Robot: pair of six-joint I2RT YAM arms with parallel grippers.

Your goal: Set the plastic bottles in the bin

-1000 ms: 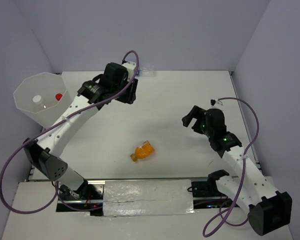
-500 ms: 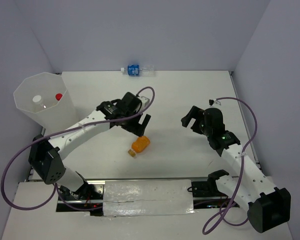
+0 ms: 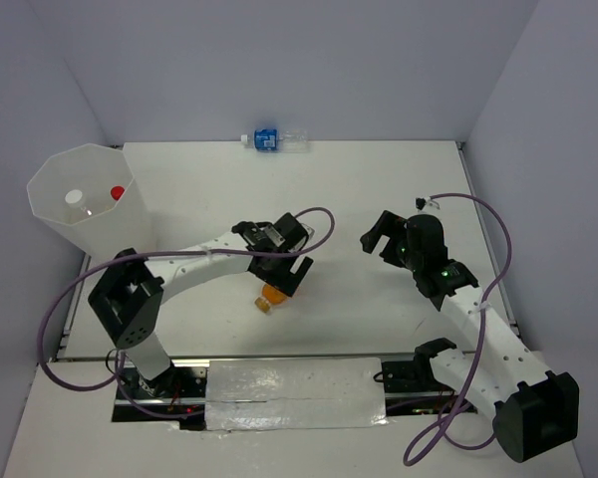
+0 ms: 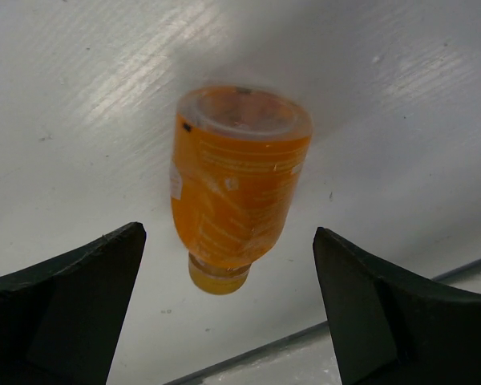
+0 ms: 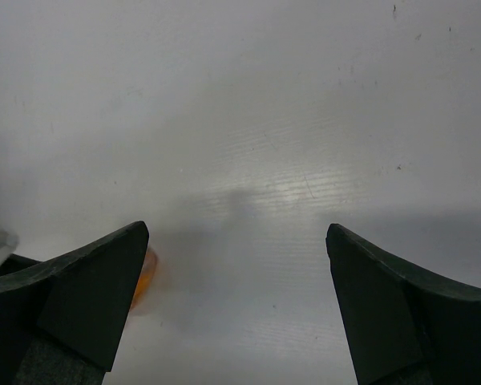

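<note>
Your L jaws are spread wide, straddling the orange juice btl (image 4: 236, 188) w/o contact, near the surface's (image 3: 379, 179) near edge. R jaws: parted, nothing held. Blue-labelled btl (image 3: 268, 139) at far edge; bin (image 3: 95, 227) at far-left corner.

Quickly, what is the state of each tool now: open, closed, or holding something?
Left tool: open over the orange bottle, not gripping it.
Right tool: open, holding nothing.
</note>
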